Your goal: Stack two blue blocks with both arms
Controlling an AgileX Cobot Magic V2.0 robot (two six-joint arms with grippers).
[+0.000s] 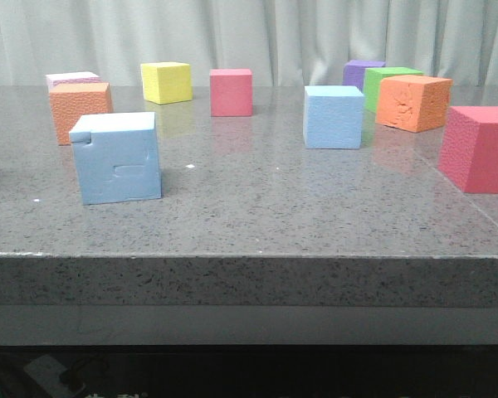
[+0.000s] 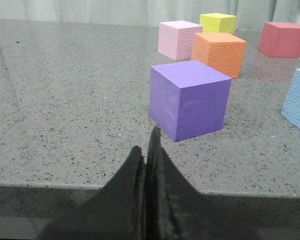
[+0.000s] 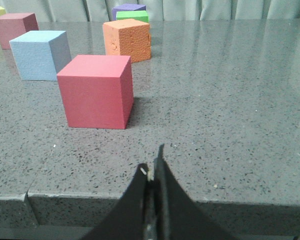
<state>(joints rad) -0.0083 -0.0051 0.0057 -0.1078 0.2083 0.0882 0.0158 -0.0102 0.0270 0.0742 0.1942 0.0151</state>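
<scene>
The notched block (image 1: 116, 157) stands front left, the plain block (image 1: 334, 116) farther back right.

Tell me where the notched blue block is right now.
In the front view the notched blue block stands on the table's left side, nearer the front edge than the orange cube just behind it.

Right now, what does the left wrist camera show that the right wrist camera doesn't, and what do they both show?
Only the left wrist view shows the left gripper, shut and empty, a purple cube just ahead of it, and a pale pink cube. Only the right wrist view shows the right gripper, also shut, the plain blue block and a green cube. Both show the grey speckled table and the yellow cube.
</scene>
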